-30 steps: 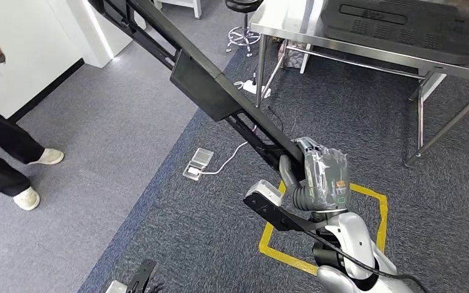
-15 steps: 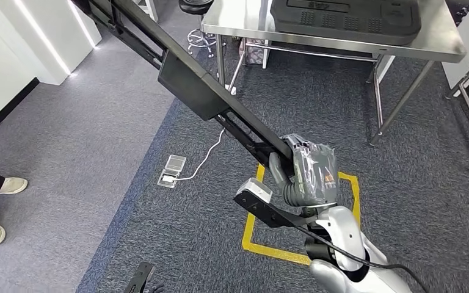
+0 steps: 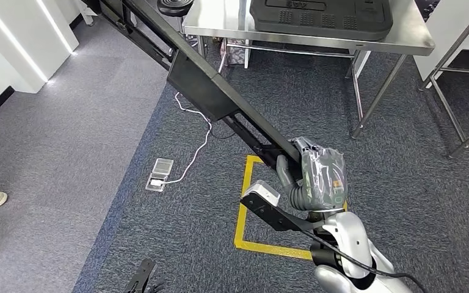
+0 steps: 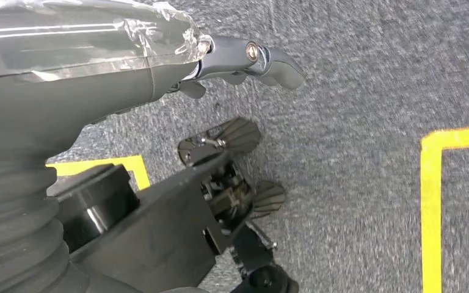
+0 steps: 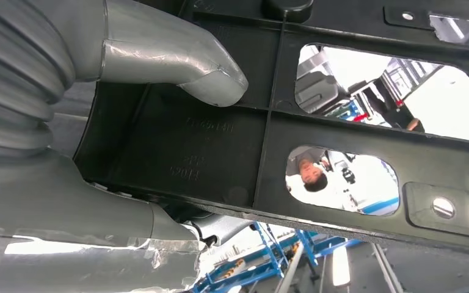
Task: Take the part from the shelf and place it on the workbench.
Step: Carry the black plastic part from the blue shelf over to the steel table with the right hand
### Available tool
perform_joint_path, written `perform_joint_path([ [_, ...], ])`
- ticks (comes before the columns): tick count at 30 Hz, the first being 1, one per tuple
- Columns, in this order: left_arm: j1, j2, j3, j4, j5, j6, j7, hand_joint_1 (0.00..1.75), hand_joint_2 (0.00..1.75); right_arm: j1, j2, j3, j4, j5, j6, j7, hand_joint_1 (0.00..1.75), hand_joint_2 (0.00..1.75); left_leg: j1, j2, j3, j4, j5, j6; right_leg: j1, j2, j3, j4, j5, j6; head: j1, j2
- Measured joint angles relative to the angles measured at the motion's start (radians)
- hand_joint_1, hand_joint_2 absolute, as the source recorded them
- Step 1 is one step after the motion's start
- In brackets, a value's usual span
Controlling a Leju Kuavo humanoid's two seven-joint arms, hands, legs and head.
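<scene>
Grey and wrapped in clear film, your right hand (image 3: 320, 177) is clamped around the lower end of the part (image 3: 201, 91), a long black plastic piece that runs up and away to the left across the head view. In the right wrist view the thick thumb (image 5: 177, 58) presses flat against the part's ribbed inner face (moulded lettering sits just beside the thumb tip), with the other fingers on the far side. The part is carried in the air above the dark carpet, over a yellow tape square (image 3: 250, 238) on the floor. Your left hand (image 4: 244, 58) hangs low over the carpet; you can tell from the wrist view that its fingers are apart. Farther off stands the steel workbench (image 3: 412, 39), already bearing a black tray (image 3: 320, 15). A white cable (image 3: 195, 128) trails to a floor box (image 3: 159, 174).
</scene>
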Motion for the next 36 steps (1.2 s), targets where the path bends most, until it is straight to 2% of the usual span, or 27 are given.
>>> perform_joint_path([
  [2,-0.001,0.000,0.000,0.000,0.000,-0.004,0.000,0.00,1.75,0.000,0.000,0.000,0.000,0.002,0.000,0.000,1.64,1.75,0.000,0.007,0.001,0.002,-0.002,-0.010,0.002,0.012,-0.004,0.003,0.002,-0.017,-0.006,0.000],
  [4,-0.002,0.000,0.000,0.000,-0.001,-0.007,0.000,0.00,1.75,-0.001,0.000,0.000,0.000,0.003,0.000,0.000,1.64,1.75,0.004,-0.004,-0.003,0.023,-0.020,-0.021,0.000,0.022,-0.005,-0.002,0.007,-0.029,-0.009,0.000],
  [6,-0.003,0.000,0.000,0.000,-0.001,-0.007,0.000,0.00,1.75,-0.002,0.001,0.000,0.000,0.003,0.000,0.000,1.64,1.75,0.008,-0.029,-0.040,0.116,-0.077,-0.029,-0.003,0.032,-0.006,-0.005,0.011,-0.037,-0.020,0.000],
  [8,0.001,0.000,0.000,0.000,0.000,-0.005,0.000,0.00,1.75,-0.002,0.002,0.000,0.000,0.002,0.001,-0.002,1.64,1.75,0.009,-0.041,-0.102,0.248,-0.136,-0.032,-0.001,0.045,-0.008,-0.004,0.011,-0.040,-0.034,0.000],
  [9,0.003,0.000,-0.001,0.000,0.000,-0.003,0.000,0.00,1.75,-0.001,0.002,0.000,0.000,0.002,0.000,-0.003,1.64,1.75,0.008,-0.043,-0.121,0.285,-0.141,-0.032,0.000,0.053,-0.007,-0.004,0.010,-0.041,-0.039,0.000],
  [10,0.004,0.000,-0.001,0.000,0.000,-0.002,0.000,0.00,1.75,-0.001,0.002,0.000,0.000,0.002,0.000,-0.004,1.64,1.75,0.008,-0.045,-0.123,0.285,-0.127,-0.029,0.001,0.062,-0.007,-0.004,0.010,-0.041,-0.043,0.000],
  [11,0.005,0.000,-0.001,0.000,0.000,-0.001,0.000,0.00,1.75,-0.001,0.002,0.000,0.000,0.001,0.000,-0.004,1.64,1.75,0.008,-0.048,-0.105,0.243,-0.094,-0.025,0.002,0.070,-0.004,-0.004,0.010,-0.041,-0.047,0.000],
  [12,0.005,0.000,-0.001,0.000,0.000,0.000,0.000,0.00,1.75,-0.001,0.002,0.000,0.000,0.001,0.000,-0.004,1.64,1.75,0.007,-0.057,-0.073,0.172,-0.054,-0.019,0.002,0.079,-0.002,-0.004,0.009,-0.040,-0.050,0.000],
  [14,0.003,0.001,-0.001,0.000,0.000,0.002,0.000,0.00,1.75,-0.002,0.003,0.000,0.000,0.002,-0.001,-0.004,1.64,1.75,0.005,-0.087,-0.018,0.043,-0.007,-0.007,0.003,0.093,-0.001,-0.004,0.007,-0.035,-0.052,0.000],
  [16,0.003,0.002,-0.001,0.000,-0.001,0.003,0.000,0.00,1.75,-0.002,0.004,0.000,0.001,0.007,0.000,-0.003,1.64,1.75,-0.001,-0.102,-0.002,-0.006,-0.006,0.004,-0.002,0.102,-0.004,-0.004,0.013,-0.021,-0.053,0.000],
  [17,0.002,0.002,-0.001,0.000,-0.001,0.003,0.000,0.00,1.75,-0.002,0.004,0.000,0.001,0.012,0.001,-0.002,1.64,1.75,-0.002,-0.097,0.003,-0.015,-0.005,0.009,-0.004,0.106,-0.004,-0.002,0.020,-0.013,-0.053,0.000],
  [19,0.000,0.001,-0.001,0.000,-0.001,0.001,0.000,0.00,1.75,-0.003,0.004,0.000,0.001,0.021,0.003,0.001,1.64,1.75,0.001,-0.089,0.018,-0.032,0.000,0.019,-0.003,0.092,-0.007,0.017,0.020,-0.001,-0.050,0.000],
  [20,-0.002,0.000,-0.001,0.000,-0.001,0.000,0.000,0.00,1.75,-0.006,0.004,0.000,0.001,0.024,0.003,0.002,1.64,1.75,0.003,-0.085,0.025,-0.035,0.001,0.023,-0.002,0.078,-0.018,0.041,0.003,0.003,-0.046,0.000],
  [21,-0.003,0.000,0.000,0.000,-0.002,-0.001,0.000,0.00,1.75,-0.008,0.004,0.000,0.001,0.026,0.004,0.002,1.64,1.75,0.004,-0.082,0.029,-0.037,0.000,0.025,-0.002,0.064,-0.040,0.085,-0.023,0.006,-0.040,0.000],
  [23,-0.003,0.000,0.000,0.000,-0.004,-0.004,0.000,0.00,1.75,-0.011,0.006,0.000,0.002,0.030,0.004,0.002,1.64,1.75,0.003,-0.073,0.033,-0.037,-0.007,0.028,-0.003,0.050,-0.109,0.206,-0.078,0.015,-0.028,0.000],
  [24,-0.002,0.000,0.000,0.000,-0.006,-0.006,0.000,0.00,1.75,-0.011,0.006,0.000,0.003,0.033,0.005,0.003,1.64,1.75,0.004,-0.069,0.037,-0.036,-0.012,0.028,-0.005,0.048,-0.137,0.249,-0.089,0.018,-0.022,0.000],
  [25,-0.001,0.000,-0.001,0.000,-0.007,-0.007,0.000,0.00,1.75,-0.011,0.006,0.000,0.004,0.035,0.005,0.003,1.64,1.75,0.005,-0.067,0.042,-0.035,-0.018,0.025,-0.007,0.047,-0.150,0.259,-0.080,0.021,-0.018,0.000],
  [26,-0.001,0.000,-0.001,0.000,-0.009,-0.008,0.000,0.00,1.75,-0.010,0.006,0.000,0.005,0.036,0.005,0.005,1.64,1.75,0.008,-0.065,0.051,-0.033,-0.025,0.022,-0.008,0.044,-0.141,0.228,-0.051,0.021,-0.014,0.000],
  [28,-0.001,0.000,-0.001,0.000,-0.009,-0.008,0.000,0.00,1.75,-0.010,0.006,0.000,0.006,0.039,0.005,0.007,1.64,1.75,0.012,-0.061,0.071,-0.030,-0.045,0.011,-0.009,0.035,-0.090,0.099,0.029,0.020,-0.005,0.000],
  [29,-0.003,0.001,-0.001,0.000,-0.010,-0.008,0.000,0.00,1.75,-0.011,0.006,0.000,0.007,0.039,0.005,0.008,1.64,1.75,0.012,-0.059,0.078,-0.027,-0.055,0.004,-0.007,0.030,-0.068,0.043,0.043,0.015,0.000,0.000],
  [30,-0.004,0.001,-0.001,0.000,-0.010,-0.008,0.000,0.00,1.75,-0.011,0.007,0.001,0.007,0.040,0.005,0.008,1.64,1.75,0.011,-0.057,0.082,-0.026,-0.063,-0.003,-0.005,0.027,-0.057,0.013,0.049,0.008,0.002,0.000],
  [32,-0.006,0.000,-0.001,0.000,-0.010,-0.008,0.001,0.00,1.75,-0.011,0.008,0.001,0.009,0.040,0.006,0.009,1.64,1.75,0.008,-0.054,0.088,-0.019,-0.071,-0.015,-0.001,0.029,-0.053,0.003,0.031,-0.013,-0.002,0.000],
  [33,-0.006,0.000,-0.001,0.000,-0.010,-0.008,0.001,0.00,1.75,-0.009,0.009,0.001,0.009,0.041,0.007,0.011,1.64,1.75,0.008,-0.053,0.085,-0.007,-0.070,-0.020,-0.001,0.031,-0.048,0.005,0.031,-0.022,-0.006,0.000],
  [34,-0.006,0.000,-0.001,0.000,-0.010,-0.008,0.001,0.00,1.75,-0.009,0.009,0.001,0.010,0.041,0.008,0.012,1.64,1.75,0.008,-0.052,0.074,0.024,-0.065,-0.024,-0.002,0.033,-0.039,0.004,0.024,-0.029,-0.009,0.000],
  [35,-0.007,0.000,-0.001,0.000,-0.010,-0.007,0.001,0.00,1.75,-0.010,0.009,0.001,0.010,0.043,0.010,0.013,1.64,1.75,0.009,-0.052,0.049,0.071,-0.061,-0.028,-0.003,0.034,-0.028,0.002,0.017,-0.035,-0.013,0.000],
  [36,-0.008,0.000,-0.001,0.000,-0.010,-0.007,0.001,0.00,1.75,-0.010,0.010,0.001,0.010,0.045,0.011,0.014,1.64,1.75,0.009,-0.053,0.010,0.135,-0.065,-0.031,-0.003,0.035,-0.016,0.000,0.009,-0.040,-0.018,0.000],
])
